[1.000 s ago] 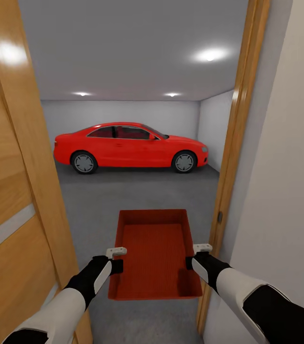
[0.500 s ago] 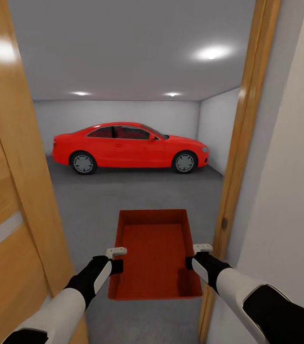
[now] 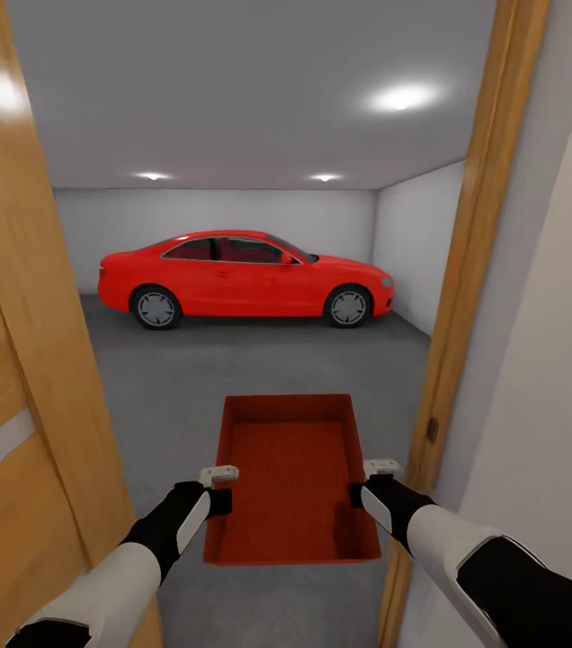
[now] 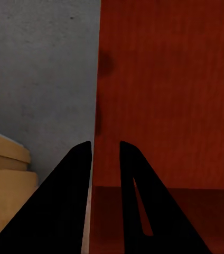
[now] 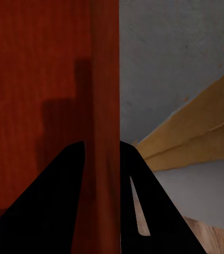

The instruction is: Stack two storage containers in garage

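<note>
Head view looks through a wooden door frame (image 3: 470,270) into the garage, where a red car (image 3: 245,277) stands on the grey concrete floor (image 3: 259,360) by the far wall. One red storage container (image 3: 290,477) hangs in the doorway, held level between both arms. The left gripper (image 3: 218,486) pinches its left wall; the right gripper (image 3: 367,481) pinches its right wall. An open wooden door (image 3: 16,378) stands to the left.
</note>
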`<state>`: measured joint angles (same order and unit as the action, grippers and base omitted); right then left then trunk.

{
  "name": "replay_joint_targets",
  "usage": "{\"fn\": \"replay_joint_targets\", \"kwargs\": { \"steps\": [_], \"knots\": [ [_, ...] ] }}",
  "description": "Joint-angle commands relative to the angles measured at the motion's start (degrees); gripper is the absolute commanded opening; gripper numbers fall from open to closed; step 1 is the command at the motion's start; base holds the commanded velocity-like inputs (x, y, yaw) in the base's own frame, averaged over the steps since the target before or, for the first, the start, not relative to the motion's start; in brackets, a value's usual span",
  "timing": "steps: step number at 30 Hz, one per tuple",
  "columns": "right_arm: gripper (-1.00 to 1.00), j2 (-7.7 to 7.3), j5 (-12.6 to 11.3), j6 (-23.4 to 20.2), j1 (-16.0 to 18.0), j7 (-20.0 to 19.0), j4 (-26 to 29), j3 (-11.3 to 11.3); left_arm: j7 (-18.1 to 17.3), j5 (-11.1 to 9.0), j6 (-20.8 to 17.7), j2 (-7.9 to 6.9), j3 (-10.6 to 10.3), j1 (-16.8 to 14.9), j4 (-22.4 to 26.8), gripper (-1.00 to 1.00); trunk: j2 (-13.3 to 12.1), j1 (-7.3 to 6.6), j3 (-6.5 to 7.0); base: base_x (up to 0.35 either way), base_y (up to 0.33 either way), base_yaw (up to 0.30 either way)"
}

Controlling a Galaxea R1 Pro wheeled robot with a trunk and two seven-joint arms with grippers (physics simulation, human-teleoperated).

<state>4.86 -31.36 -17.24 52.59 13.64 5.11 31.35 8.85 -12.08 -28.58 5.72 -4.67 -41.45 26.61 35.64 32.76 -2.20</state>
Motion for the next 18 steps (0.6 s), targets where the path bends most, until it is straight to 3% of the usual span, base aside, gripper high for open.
{"fn": "replay_joint_targets", "kwargs": {
  "steps": [1,14,18],
  "knots": [
    [-1.0,-0.03,0.6,-0.3,0.1,0.5,0.2,0.5,0.8,0.3,-0.5,-0.09,-0.1,0.0,0.0,-1.0,0.1,0.04,-0.11,0.161,0.14,0.0],
    [-1.0,-0.03,0.6,-0.3,0.1,0.5,0.2,0.5,0.8,0.3,-0.3,-0.09,-0.1,0.0,0.0,-1.0,0.1,0.04,-0.11,0.023,0.019,0.0],
    [-1.0,-0.02,0.6,-0.3,0.1,0.5,0.2,0.5,1.0,0.3,-0.3,-0.09,-0.1,0.0,-0.1,-1.0,0.1,0.04,-0.11,0.178,0.0,0.0]
  ]
}}
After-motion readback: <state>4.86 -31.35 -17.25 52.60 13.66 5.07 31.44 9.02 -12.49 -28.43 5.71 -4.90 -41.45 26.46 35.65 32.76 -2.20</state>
